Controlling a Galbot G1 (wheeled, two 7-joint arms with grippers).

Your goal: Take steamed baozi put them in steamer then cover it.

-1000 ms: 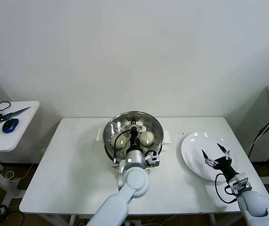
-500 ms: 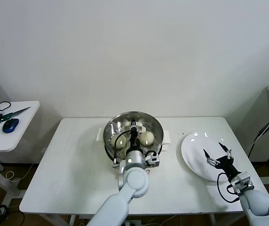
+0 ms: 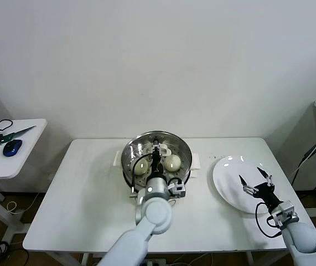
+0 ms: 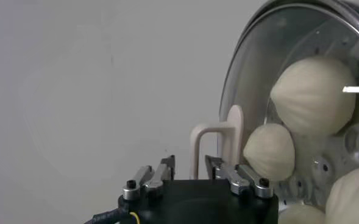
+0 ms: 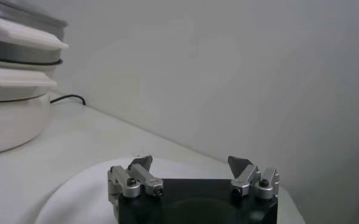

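side table (image 3: 14,152): far left, mouse and cables on it, not involved.
table (image 3: 86,205): white, carries steamer and plate.
steamer (image 3: 133,145): centre-back of table, on white pot base.
baozi (image 3: 172,162): inside steamer; two clear in head view, more seen through the glass in left wrist view (image 4: 313,94).
cover (image 4: 252,67): already on the steamer, glass dome over the baozi.
handle (image 4: 219,143): white, oblong, at cover centre; sits directly ahead of left jaws, between the two fingers, long axis across the gap.
left gripper (image 4: 191,172): right above cover centre, the nearer arm by far. Jaws partly apart, a visible gap on each side of the handle, so not clamped; looks like a release.
next move (judgement): back out level, clear of the handle; any sideways drift could snag it and shift the cover.
plate (image 3: 227,191): right side of table, well apart from steamer.
right gripper (image 3: 255,184): hovering over plate, jaws wide apart, holding nothing, idle.
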